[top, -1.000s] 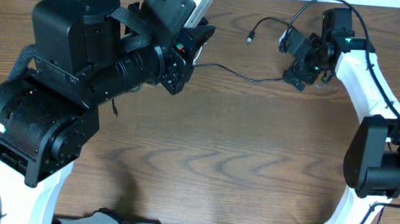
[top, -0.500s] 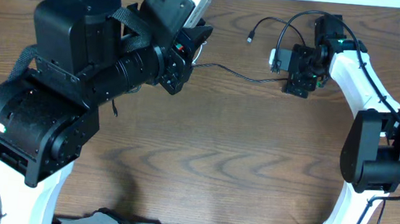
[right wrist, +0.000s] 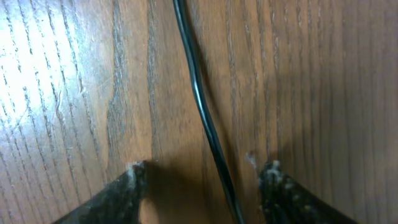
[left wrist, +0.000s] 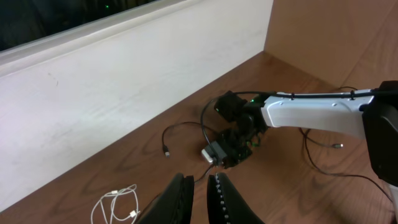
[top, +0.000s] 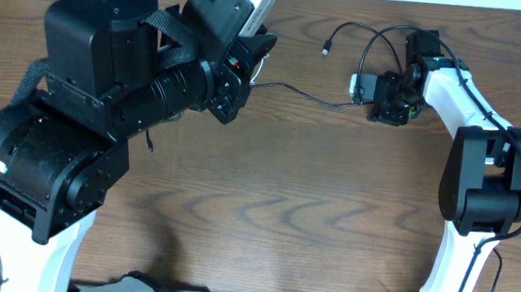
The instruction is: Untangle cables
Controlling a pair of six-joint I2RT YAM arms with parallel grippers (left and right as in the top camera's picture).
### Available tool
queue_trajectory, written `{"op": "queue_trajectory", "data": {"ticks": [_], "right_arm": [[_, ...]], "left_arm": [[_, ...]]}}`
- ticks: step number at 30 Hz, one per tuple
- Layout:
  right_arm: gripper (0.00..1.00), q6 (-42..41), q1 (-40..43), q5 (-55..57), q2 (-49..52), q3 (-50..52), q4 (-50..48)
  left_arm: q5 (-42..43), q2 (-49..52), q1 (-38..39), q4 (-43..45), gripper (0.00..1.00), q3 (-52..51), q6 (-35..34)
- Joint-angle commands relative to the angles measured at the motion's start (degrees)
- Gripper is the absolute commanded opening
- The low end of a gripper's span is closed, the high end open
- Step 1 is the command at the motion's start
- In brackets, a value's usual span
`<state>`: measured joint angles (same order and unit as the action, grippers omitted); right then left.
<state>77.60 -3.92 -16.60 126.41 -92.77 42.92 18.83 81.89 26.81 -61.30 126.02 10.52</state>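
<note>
Overhead first: the right gripper [top: 382, 105] is sitting low over the black cable [top: 312, 97]. That cable is running across the table [top: 284, 205] from the left gripper [top: 251, 65] toward the right side, then curling up to a small plug [top: 327, 50]. Against 1 second ago, the right gripper is sitting further left with its wrist turned, and that arm's elbow is drawn in toward the middle. The left arm and the black cable are lying just as they were.

Left wrist view now: the 2 fingers are showing nearly together at the bottom edge, and the black cable is running in toward them. They are not actually pinching it. A white cable [left wrist: 115, 202] is lying in loose loops near them on the wood, apart from the black one.

Right wrist view: the 2 fingertips are standing well apart, close to the wood, and the black cable is passing straight between them, a little nearer the right-hand one.

So this looks like the grab on the black cable. To do it well, the right gripper should be centring the cable between the pads and settling until the tips are touching the table. Then it should be closing squarely, since a thin cord can easily slip out under a tip. After that, a slow lift and pull away from the left side, watching for the loop near the plug snagging.
</note>
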Motion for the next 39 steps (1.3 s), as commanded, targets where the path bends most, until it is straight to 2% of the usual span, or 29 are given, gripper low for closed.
{"op": "queue_trajectory", "data": {"ticks": [1, 4, 6, 8, 10, 13, 21, 28, 34, 38, 39], "right_arm": [[0.35, 0.3, 0.1, -1.2, 0.3, 0.2, -0.1], [0.19, 0.3, 0.0, -2.1, 0.3, 0.2, -0.2], [0.17, 0.3, 0.0, -2.1, 0.3, 0.2, -0.3], [0.06, 0.3, -0.2, -2.1, 0.3, 0.2, -0.2], [0.01, 0.3, -0.6, -2.2, 0.3, 0.2, -0.4], [0.01, -0.7, -1.1, -2.4, 0.3, 0.2, -1.6], [0.01, -12.8, -1.3, -1.9, -2.0, -1.9, -10.9], [0.01, -23.5, 1.1, 1.1, -11.9, -14.3, -13.0], [0.01, -26.4, 3.9, 6.1, -23.1, -25.3, -3.7], [0.01, -26.2, 7.3, 26.2, -29.4, -26.5, 3.2], [0.01, -25.6, 8.8, 27.9, -30.3, -26.5, 4.7]], "left_arm": [[-0.7, 0.1, 0.0, 0.0, 0.14, 0.3, 0.3], [-0.7, 0.1, 0.0, 0.0, 0.14, 0.3, 0.3], [-0.7, 0.1, 0.0, 0.0, 0.14, 0.3, 0.3], [-0.7, 0.1, 0.0, 0.0, 0.14, 0.3, 0.3], [-0.7, 0.1, 0.0, 0.0, 0.14, 0.3, 0.3], [-0.7, 0.1, 0.0, 0.0, 0.14, 0.3, 0.3], [-0.9, 0.1, 0.0, 0.0, 0.14, 0.3, 0.3], [-3.3, 1.0, 0.0, -0.2, 0.14, 0.3, 0.3], [-3.3, 3.0, 0.0, 0.8, 0.12, 0.3, 0.3], [-3.3, 3.8, 0.0, 2.6, 0.10, 0.3, 0.3], [-3.3, 3.8, 0.0, 2.7, 0.10, 0.3, 0.3]]}}
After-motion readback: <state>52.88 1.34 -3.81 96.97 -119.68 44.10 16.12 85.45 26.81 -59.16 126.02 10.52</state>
